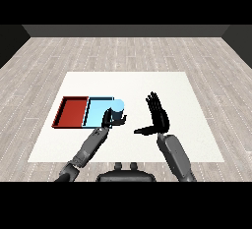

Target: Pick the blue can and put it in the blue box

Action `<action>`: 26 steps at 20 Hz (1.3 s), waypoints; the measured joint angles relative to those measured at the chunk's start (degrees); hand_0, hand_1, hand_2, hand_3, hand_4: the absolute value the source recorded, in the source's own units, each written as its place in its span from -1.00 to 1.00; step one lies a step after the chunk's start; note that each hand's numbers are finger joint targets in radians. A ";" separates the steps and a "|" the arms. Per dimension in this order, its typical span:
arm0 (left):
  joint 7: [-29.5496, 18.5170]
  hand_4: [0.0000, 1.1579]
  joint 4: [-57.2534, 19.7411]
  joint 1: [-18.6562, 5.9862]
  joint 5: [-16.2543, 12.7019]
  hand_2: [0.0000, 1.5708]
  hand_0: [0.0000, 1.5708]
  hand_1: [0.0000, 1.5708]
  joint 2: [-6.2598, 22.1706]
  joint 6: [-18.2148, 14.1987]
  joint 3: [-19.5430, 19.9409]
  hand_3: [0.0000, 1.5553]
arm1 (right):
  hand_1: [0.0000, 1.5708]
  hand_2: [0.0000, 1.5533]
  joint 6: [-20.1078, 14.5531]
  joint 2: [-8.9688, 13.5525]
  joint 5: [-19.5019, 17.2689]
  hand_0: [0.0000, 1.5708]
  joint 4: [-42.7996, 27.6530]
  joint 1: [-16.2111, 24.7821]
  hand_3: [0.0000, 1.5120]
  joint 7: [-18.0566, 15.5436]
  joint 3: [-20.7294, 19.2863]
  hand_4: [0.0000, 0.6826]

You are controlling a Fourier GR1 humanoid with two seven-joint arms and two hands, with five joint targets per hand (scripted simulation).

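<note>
While the blue can [117,110] is wrapped by the curled fingers of the left hand [109,119], it's held upright right at the near right corner of the light blue tray [96,111], with its lower part hidden behind the hand. Whether the can is touching the tray floor or is held just above the rim can't really be told from the head view. The left forearm [91,145] is stretched in from the lower left at a slant across the white counter [162,83].

Over on the other side, the right hand [156,116] is kept wide, fingers straight and pointed up and away, thumb stuck out toward the left. Nothing is held in it, and it's parked well apart from the can, over bare counter. The grey right forearm [175,157] is seen coming up from the lower right.

The red tray [70,111] is set touching the blue one on its left side, both near the counter's left part. Grey wood-plank floor [123,51] is seen all around the counter.
</note>
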State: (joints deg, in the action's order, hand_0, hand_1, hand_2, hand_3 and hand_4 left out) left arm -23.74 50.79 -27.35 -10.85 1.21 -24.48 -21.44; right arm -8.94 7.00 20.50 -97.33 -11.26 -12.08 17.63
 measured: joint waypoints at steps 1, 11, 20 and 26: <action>0.63 0.96 0.18 -0.24 0.41 1.00 1.00 1.00 0.33 -0.34 0.30 0.92 | -1.00 -1.00 0.71 0.81 0.62 -1.00 -0.99 1.27 -1.00 -0.65 -1.28 -1.00; 4.79 0.88 -6.02 -2.21 0.56 1.00 1.00 1.00 8.45 1.44 7.99 0.93 | -1.00 -1.00 3.70 4.85 3.99 -1.00 -2.92 6.89 -1.00 -2.77 -10.98 -1.00; 9.09 0.78 -23.88 -9.77 1.36 1.00 1.00 1.00 13.97 3.34 14.24 0.86 | -1.00 -1.00 2.38 4.04 2.23 -1.00 -1.91 6.92 -1.00 -2.17 -12.29 -1.00; 13.48 0.67 -36.62 -15.84 4.39 0.88 0.98 0.98 13.96 2.30 14.41 0.66 | -1.00 -1.00 3.18 2.73 2.76 -1.00 3.11 5.13 -1.00 -3.36 -13.55 -1.00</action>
State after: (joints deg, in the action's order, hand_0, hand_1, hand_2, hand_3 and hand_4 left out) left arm -10.26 14.17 -43.19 -6.46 15.17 -22.18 -7.03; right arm -5.77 9.73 23.27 -94.21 -6.13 -15.44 4.08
